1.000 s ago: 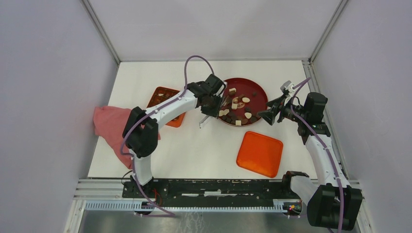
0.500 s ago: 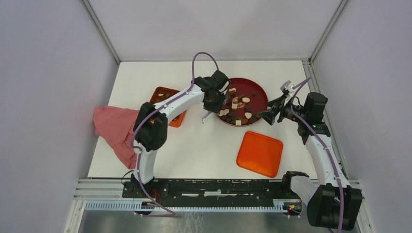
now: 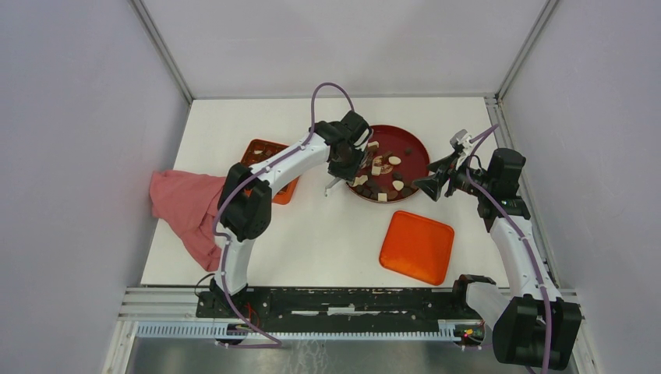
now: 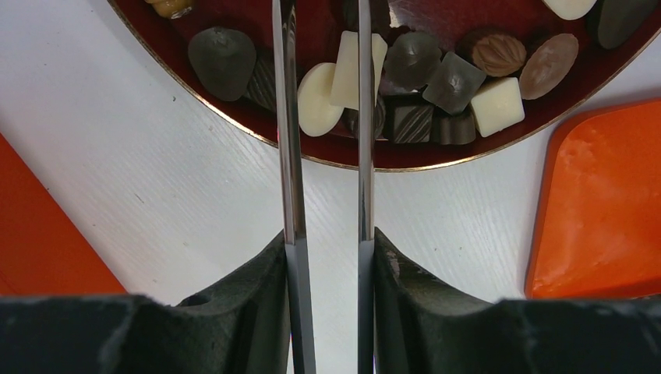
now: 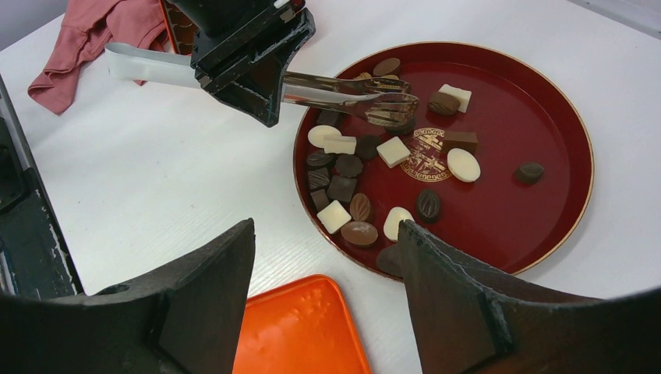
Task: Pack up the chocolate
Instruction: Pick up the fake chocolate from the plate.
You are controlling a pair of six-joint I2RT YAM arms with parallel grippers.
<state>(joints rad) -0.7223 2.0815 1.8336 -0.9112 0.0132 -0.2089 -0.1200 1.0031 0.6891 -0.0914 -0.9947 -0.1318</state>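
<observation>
Many small chocolates [image 3: 382, 183], dark, mid brown and cream-white, lie on the round dark-red plate [image 3: 417, 152]. They cluster at its near-left side in the left wrist view [image 4: 413, 58] and the right wrist view [image 5: 394, 152]. My left gripper [image 3: 341, 165] [image 4: 329, 241] is shut on metal tongs [image 4: 290, 117] [image 5: 343, 82]. The tong arms reach over the plate's left part, slightly apart. I cannot tell whether a piece sits between the tips. My right gripper [image 3: 436, 183] [image 5: 326, 230] is open and empty, hovering by the plate's right edge.
The orange compartmented box [image 3: 269, 156] lies left of the plate, partly under my left arm. A flat orange lid [image 3: 417, 245] [image 5: 304, 327] lies in front of the plate. A pink cloth [image 3: 183, 206] hangs over the table's left edge.
My left arm has swung right and towards the back, carrying the tongs further over the plate. It barely moved in the last half second. The right arm stayed put.
</observation>
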